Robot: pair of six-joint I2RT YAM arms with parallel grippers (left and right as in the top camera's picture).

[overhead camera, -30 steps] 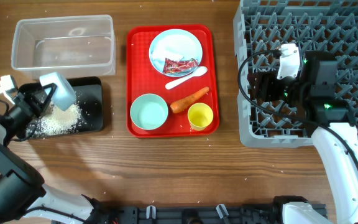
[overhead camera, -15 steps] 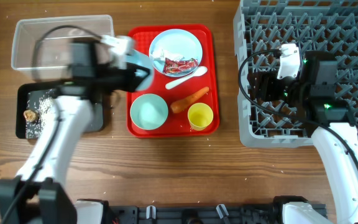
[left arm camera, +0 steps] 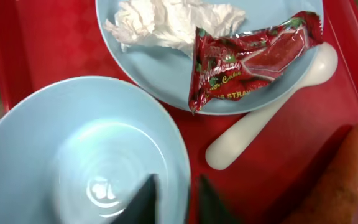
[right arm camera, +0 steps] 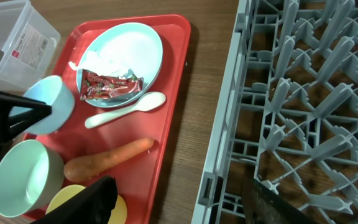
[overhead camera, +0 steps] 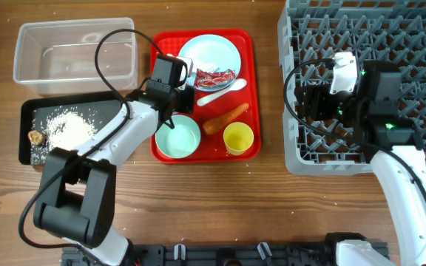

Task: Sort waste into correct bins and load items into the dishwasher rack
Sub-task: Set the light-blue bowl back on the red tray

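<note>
My left gripper (overhead camera: pixel 170 111) is over the red tray, opening at the rim of a pale blue-green bowl (left arm camera: pixel 73 155), which also shows in the right wrist view (right arm camera: pixel 48 102). A second bowl (overhead camera: pixel 177 135) sits on the tray just below it. The pale blue plate (overhead camera: pixel 209 52) holds a crumpled white tissue (left arm camera: pixel 166 22) and the red wrapper (overhead camera: pixel 214 77). The white spoon (overhead camera: pixel 220 92), orange carrot (overhead camera: pixel 225 118) and yellow cup (overhead camera: pixel 238 137) lie on the tray. Rice (overhead camera: pixel 69 127) and a brown lump (overhead camera: pixel 35 137) lie in the black tray (overhead camera: pixel 113 118). My right gripper (right arm camera: pixel 176 205) is open and empty at the rack's left edge.
The clear tub (overhead camera: pixel 76 52) stands behind the black tray, with only a few specks inside. The flat red tray (overhead camera: pixel 165 44) sits mid-table. The grey dishwasher rack (overhead camera: pixel 390 29) fills the right side, its upright pegs close under my right arm.
My left arm has swung right from the black tray to over the red tray, now letting go of the bowl. The rice and the lump now lie in the black tray. The right arm has not moved.
</note>
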